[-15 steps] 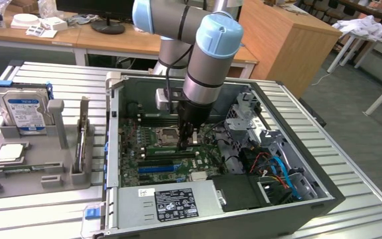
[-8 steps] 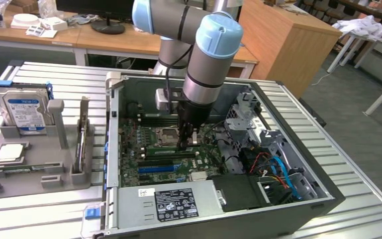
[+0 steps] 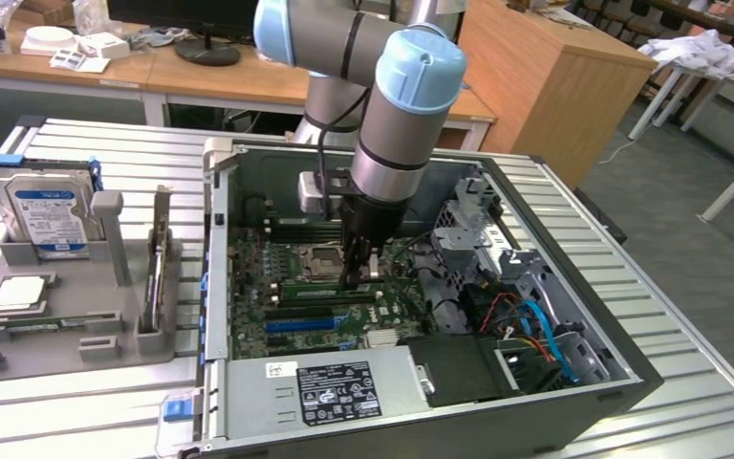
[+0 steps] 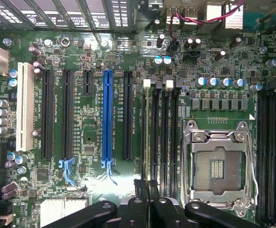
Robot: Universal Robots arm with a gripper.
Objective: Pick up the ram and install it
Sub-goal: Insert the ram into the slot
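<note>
My gripper [image 3: 364, 275] reaches down into the open computer case [image 3: 622, 378], just above the motherboard [image 3: 293, 287] beside the empty processor socket [image 3: 324, 256]. In the wrist view the gripper [image 4: 147, 186] is shut, its dark fingers [image 4: 138, 204] pressed together in line with a black memory slot [image 4: 147, 133] that has a white clip, next to the socket [image 4: 218, 166]. Whether a stick sits between the fingers I cannot tell. A thin ram stick [image 3: 161, 263] stands on edge in the grey rack [image 3: 35, 359] at the exterior view's left.
The rack also holds a hard drive with a blue label [image 3: 46, 206] and a square silver processor [image 3: 19, 294]. Inside the case are a power supply [image 3: 322, 387], a drive cage [image 3: 469, 220] and loose cables [image 3: 533, 335]. Long expansion slots, one blue [image 4: 108, 114], lie beside the memory slots.
</note>
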